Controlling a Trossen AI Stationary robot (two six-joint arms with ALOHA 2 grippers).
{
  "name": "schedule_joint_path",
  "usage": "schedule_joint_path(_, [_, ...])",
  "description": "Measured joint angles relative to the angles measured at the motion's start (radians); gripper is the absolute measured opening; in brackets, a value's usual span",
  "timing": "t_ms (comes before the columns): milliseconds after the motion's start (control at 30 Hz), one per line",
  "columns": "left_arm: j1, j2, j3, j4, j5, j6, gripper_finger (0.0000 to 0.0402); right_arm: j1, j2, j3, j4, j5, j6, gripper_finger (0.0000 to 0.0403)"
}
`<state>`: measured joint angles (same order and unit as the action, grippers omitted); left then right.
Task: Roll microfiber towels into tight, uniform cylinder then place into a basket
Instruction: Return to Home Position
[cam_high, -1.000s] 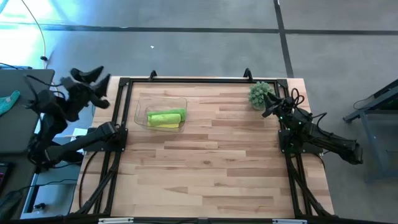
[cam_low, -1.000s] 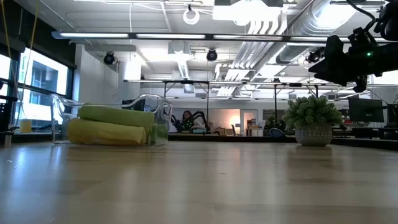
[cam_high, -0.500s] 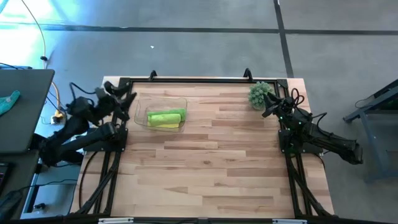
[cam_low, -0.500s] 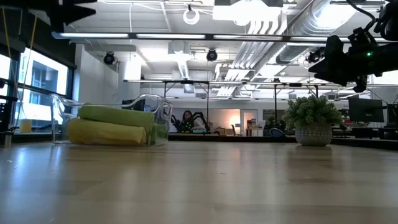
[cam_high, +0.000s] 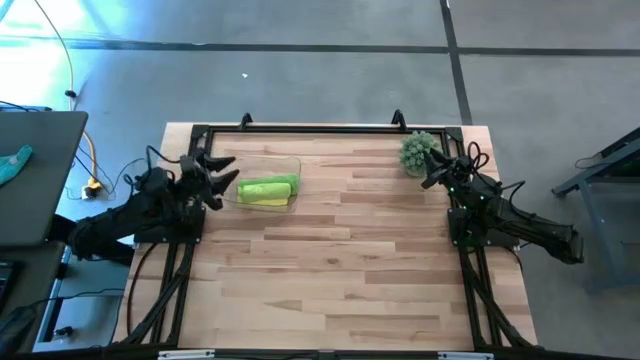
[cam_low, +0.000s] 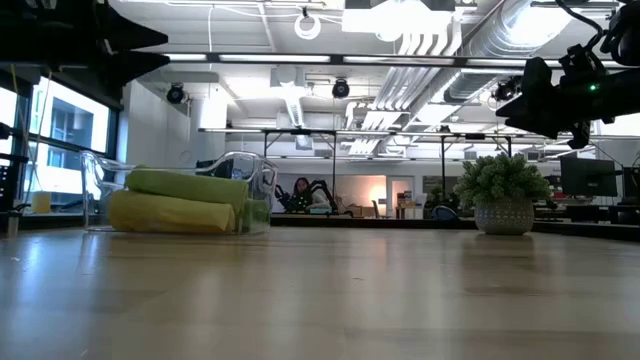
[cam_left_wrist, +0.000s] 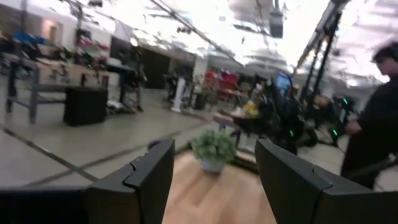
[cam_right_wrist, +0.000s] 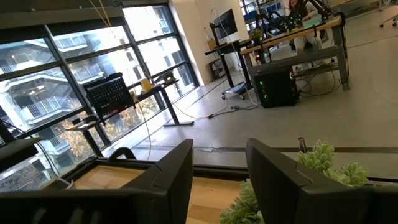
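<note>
From above, the basket (cam_high: 228, 165) lies at the upper left of the wooden table (cam_high: 340, 260). In it are a green towel roll (cam_high: 270, 186) and, touching its lower side in the frame, a yellow towel roll (cam_high: 262, 200). The left gripper (cam_high: 224, 171) hangs over the basket's left end, its jaws spread and holding nothing. The right gripper (cam_high: 433, 172) sits at the table's upper right edge, just beside the plant (cam_high: 418, 150). A teal cloth (cam_high: 15, 164) lies on a dark surface at the far left.

The low view adds what the high one hides: the green towel roll (cam_low: 188, 183) rests on top of the yellow towel roll (cam_low: 170, 213), both inside the clear walls at the left. The left gripper (cam_low: 150, 50) is a dark, two-pronged shape in the upper left corner, well above the basket. The right arm (cam_low: 560, 88) hangs at the upper right, above the potted plant (cam_low: 503, 190); its jaws cannot be made out here.

The left wrist view shows its two fingers (cam_left_wrist: 146, 180) parted with only air between, the plant (cam_left_wrist: 213, 147) far off in the gap, and a person (cam_left_wrist: 373, 130) at the right edge. No towel appears.

The right wrist view shows its fingers (cam_right_wrist: 165, 180) apart and empty, with plant (cam_right_wrist: 323, 163) leaves at the lower right.
</note>
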<state>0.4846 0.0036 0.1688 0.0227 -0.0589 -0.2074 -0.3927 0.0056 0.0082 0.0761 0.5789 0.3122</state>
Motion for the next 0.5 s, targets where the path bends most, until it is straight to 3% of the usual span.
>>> schedule_joint_path(500, [-0.116, 0.0, -0.158, 0.117, -0.003, -0.026, 0.0211, 0.0, 0.0, 0.0, 0.0, 0.0, 0.0, 0.0142])
